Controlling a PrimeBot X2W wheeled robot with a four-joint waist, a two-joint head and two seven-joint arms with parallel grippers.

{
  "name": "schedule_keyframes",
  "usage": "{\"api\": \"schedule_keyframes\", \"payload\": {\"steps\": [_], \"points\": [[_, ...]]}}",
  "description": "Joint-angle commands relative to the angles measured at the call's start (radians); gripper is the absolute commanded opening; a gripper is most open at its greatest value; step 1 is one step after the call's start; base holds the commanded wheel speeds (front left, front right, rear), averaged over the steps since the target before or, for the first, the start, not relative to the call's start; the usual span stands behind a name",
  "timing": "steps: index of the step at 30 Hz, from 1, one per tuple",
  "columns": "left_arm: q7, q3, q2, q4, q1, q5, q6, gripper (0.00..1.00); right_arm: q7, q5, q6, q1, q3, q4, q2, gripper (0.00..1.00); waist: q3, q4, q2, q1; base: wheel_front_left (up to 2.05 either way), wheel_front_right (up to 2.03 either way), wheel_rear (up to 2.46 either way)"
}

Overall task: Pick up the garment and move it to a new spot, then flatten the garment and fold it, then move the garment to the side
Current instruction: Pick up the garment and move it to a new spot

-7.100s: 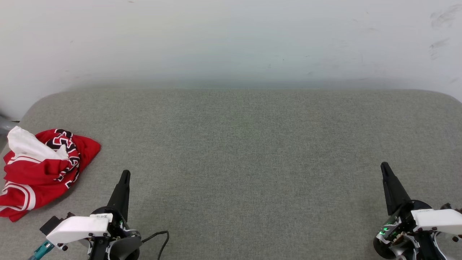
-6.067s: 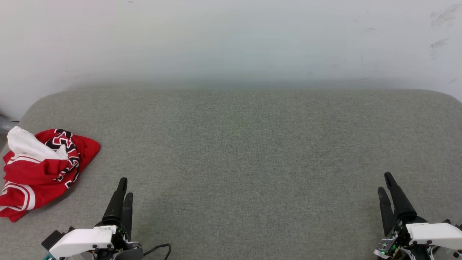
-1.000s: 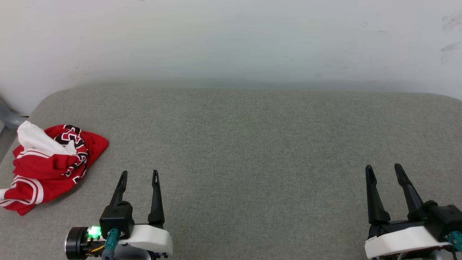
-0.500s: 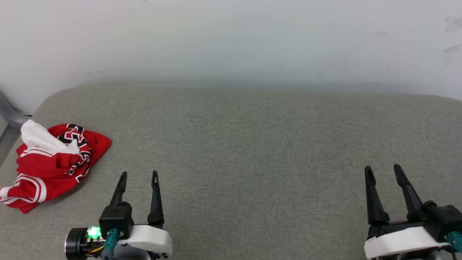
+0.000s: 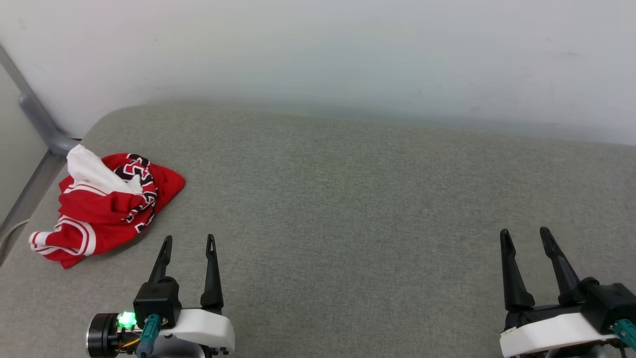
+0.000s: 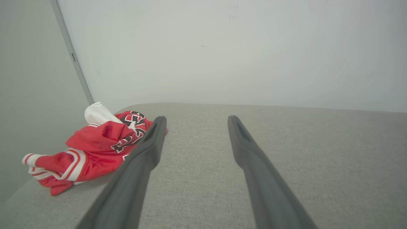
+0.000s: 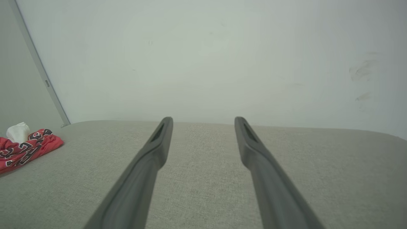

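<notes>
Crumpled red shirt sits middle left of frame, on grey worktop, near its left edge. Lower left, left tool spread, empty, near shirt. Lower right, right tool spread, empty.

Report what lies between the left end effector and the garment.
Just bare grey cushion, seen in the head view: a strip of it separates the left end effector from the crumpled garment.

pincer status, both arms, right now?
left pincer: open, holding nothing; the garment lies apart from it, to its left.
right pincer: open, holding nothing.
</notes>
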Motion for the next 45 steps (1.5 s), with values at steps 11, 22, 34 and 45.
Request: {"api": "schedule_keyframes", "payload": {"steps": [11,22,34,45], "points": [[-0.003,0.017,-0.001,0.001,-0.015,0.003,-0.008,1.0,-0.002,-0.006,-0.001,0.008,0.012,-0.009,0.003,1.0,0.004,0.11,0.0,0.0,0.0,0.0,0.0],[-0.003,0.024,-0.002,0.001,-0.01,-0.002,-0.011,1.0,-0.002,-0.004,-0.001,0.015,0.023,-0.013,0.003,1.0,0.009,0.222,0.0,0.0,0.0,0.0,0.0],[-0.003,0.032,-0.002,0.001,-0.012,-0.01,-0.017,1.0,-0.002,-0.01,-0.001,0.014,0.029,-0.02,0.003,1.0,0.01,0.335,0.0,0.0,0.0,0.0,0.0],[-0.003,0.045,-0.002,-0.002,-0.012,-0.019,-0.021,1.0,-0.002,-0.009,-0.001,0.011,0.038,-0.02,0.003,1.0,0.018,0.394,0.0,0.0,0.0,0.0,0.0]]}}
